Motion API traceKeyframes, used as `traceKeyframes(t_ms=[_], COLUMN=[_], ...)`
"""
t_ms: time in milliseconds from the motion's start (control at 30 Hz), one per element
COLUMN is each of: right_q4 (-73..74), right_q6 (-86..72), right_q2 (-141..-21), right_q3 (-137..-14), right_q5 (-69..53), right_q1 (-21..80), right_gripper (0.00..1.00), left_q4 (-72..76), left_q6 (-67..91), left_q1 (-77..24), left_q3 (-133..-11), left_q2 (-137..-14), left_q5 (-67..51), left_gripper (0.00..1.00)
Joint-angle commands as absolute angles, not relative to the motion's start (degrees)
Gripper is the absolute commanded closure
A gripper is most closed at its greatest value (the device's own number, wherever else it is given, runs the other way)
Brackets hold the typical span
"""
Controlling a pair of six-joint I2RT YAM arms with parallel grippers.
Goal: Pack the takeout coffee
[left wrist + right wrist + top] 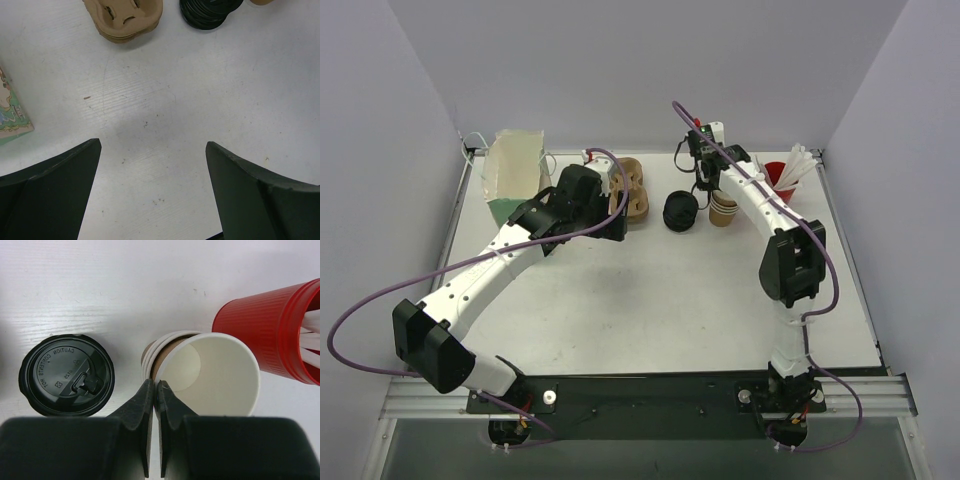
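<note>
No lidded takeout coffee shows in any view. A stack of lidless tan paper cups point(723, 210) stands at the back right of the table. My right gripper point(156, 382) is shut on the rim of the top paper cup point(215, 375), one finger outside the wall and one inside. That cup sits tilted out of the ones below it. A stack of black lids point(66, 375) lies just left of the cups. My left gripper point(152, 142) hangs open over bare table with nothing between its fingers, near the brown cup carriers point(125, 20).
A red cup point(270, 335) with white sticks stands right of the cup stack. An open paper bag point(515, 175) stands at the back left, with the cup carriers point(632, 190) and lids point(680, 212) between it and the cups. Walls enclose the table.
</note>
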State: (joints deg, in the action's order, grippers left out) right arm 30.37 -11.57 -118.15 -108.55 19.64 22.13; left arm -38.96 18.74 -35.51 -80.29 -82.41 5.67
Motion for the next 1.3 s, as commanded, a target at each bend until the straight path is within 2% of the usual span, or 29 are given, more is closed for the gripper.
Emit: traceKeyframes(t_ms=[0,500,800,933,1067,1267], right_q4=[33.8,40.8,48.9,51.9,52.7,46.3], right_q6=[-9.1,-5.8,-9.2,-12.6,-18.0,-23.8], right_q2=[-119.1,-115.9,-110.4,-106.1,-102.0,-99.1], right_q3=[-112.8,-121.6,-123.5,-119.5,-109.3,-97.7], right_q5=[26.5,32.8,30.2,27.0,23.9,21.6], right_q1=[24.2,27.3,31.5,34.3,38.1,45.9], right_gripper=[1.0,1.0,1.0,1.0,1.0,1.0], left_q4=[-37.4,-37.1,-39.1,-40.5,-40.6,-39.9], left_q6=[17.8,17.7,19.9,21.1,22.9,24.9], left_q1=[-35.0,-34.5,-33.6,-33.0,-32.5,-32.0], left_q3=[-80.8,-81.3,-82.1,-81.3,-79.1,-75.3], left_q2=[-81.2,-81.1,-80.1,-78.3,-76.1,-73.0], left_q5=[5.0,4.1,7.6,10.2,12.0,12.7], left_gripper=[0.03,0.02,0.03,0.03,0.03,0.02])
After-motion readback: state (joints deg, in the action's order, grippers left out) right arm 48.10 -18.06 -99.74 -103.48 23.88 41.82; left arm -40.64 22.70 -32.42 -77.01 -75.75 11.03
